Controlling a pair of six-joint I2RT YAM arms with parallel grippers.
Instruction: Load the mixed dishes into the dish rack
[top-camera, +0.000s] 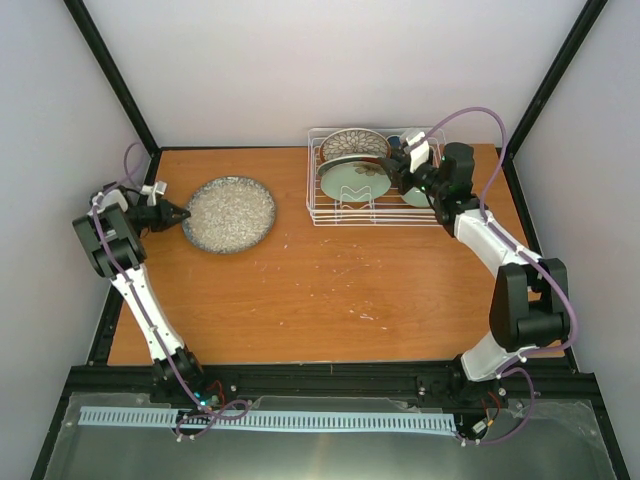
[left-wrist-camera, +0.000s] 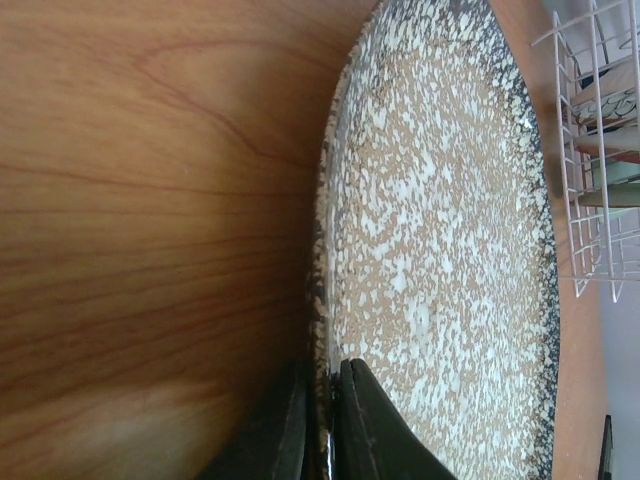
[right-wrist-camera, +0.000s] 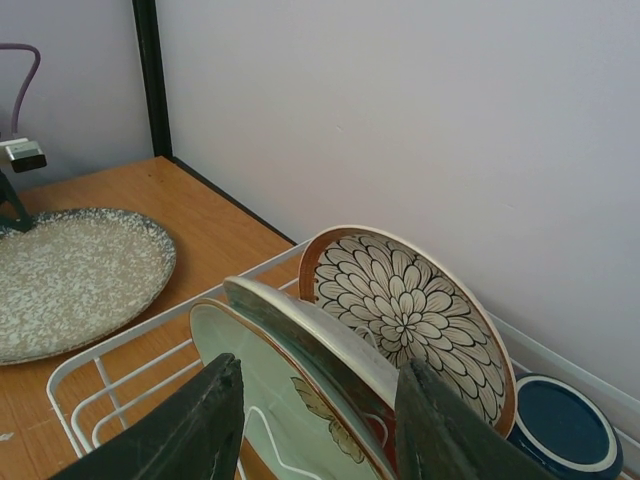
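Rim of the large speckled plate (left-wrist-camera: 440, 250) sits between the fingers of my left gripper (left-wrist-camera: 325, 368). They are drawn narrow, one on each face of the edge, pinching it on the side nearest my arm. The plate lies on the table (top-camera: 330, 290), well apart from the dish rack (top-camera: 380, 222) at the far right. My right gripper (right-wrist-camera: 322, 365) hangs over that rack with its fingers part open, holding nothing. The pale teal plate (right-wrist-camera: 255, 375) stands on edge between them, the red-rimmed petal plate (right-wrist-camera: 400, 300) is upright just behind it, and the dark blue mug (right-wrist-camera: 560, 425) sits in the corner beyond. I cannot make out the small green cup for sure.

The step in hand, as I judge it, is lifting this plate and carrying it to a free slot. My bite is only on the rim, and the plate is wide and probably heavy, so it will want to droop and twist about my pads. I should lift slowly, tip it toward upright early so the weight hangs below the grip, and cross the table low. The free prongs look to be in front of the teal plate, so I should come in edge-first. My right arm ought to clear out first, or the two arms will meet over the wires.
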